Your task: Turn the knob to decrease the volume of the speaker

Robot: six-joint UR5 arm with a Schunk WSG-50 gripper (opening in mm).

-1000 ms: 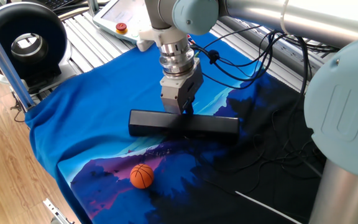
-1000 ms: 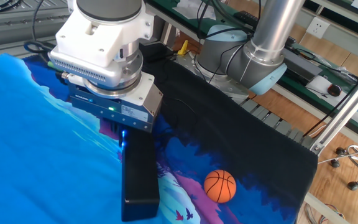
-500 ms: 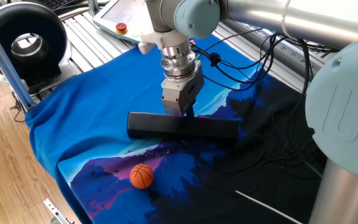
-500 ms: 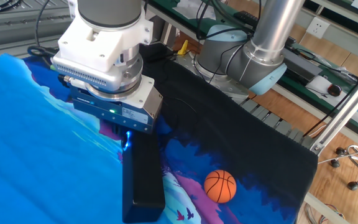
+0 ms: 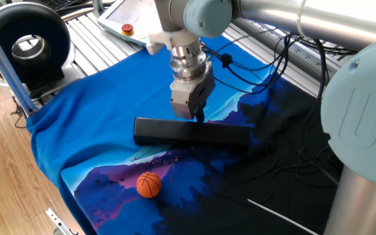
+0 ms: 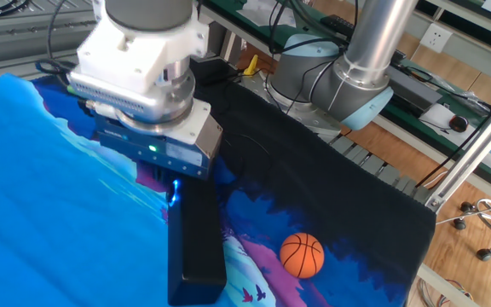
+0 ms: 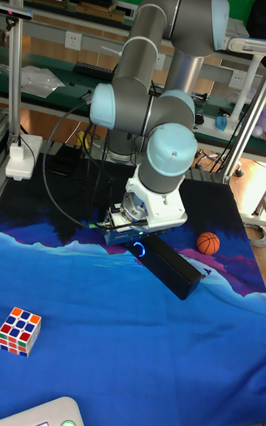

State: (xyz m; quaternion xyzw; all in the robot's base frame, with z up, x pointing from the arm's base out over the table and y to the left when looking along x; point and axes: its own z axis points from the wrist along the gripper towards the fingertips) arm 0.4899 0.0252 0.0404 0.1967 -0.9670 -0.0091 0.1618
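The speaker (image 5: 191,132) (image 6: 196,243) (image 7: 174,267) is a long matte-black bar lying on the blue cloth. My gripper (image 5: 192,116) (image 6: 167,175) (image 7: 137,237) points down at its long side face, the fingers close together. The knob itself is hidden under the gripper. Only a blue glow (image 6: 174,193) (image 7: 139,249) shows there, near the middle of the speaker's long side, by the fingers. In the other fixed view the speaker runs from the gripper toward the camera.
A small orange ball (image 5: 149,184) (image 6: 302,255) (image 7: 208,242) lies on the cloth near the speaker. A puzzle cube (image 7: 19,330) sits at the front left. A round black ring-shaped device (image 5: 25,42) stands off the cloth. Black cables (image 5: 260,65) trail behind the arm.
The wrist has turned a little with the fingers at the knob on the speaker's long side. The speaker's free end has shifted slightly on the cloth. The ball has not moved.
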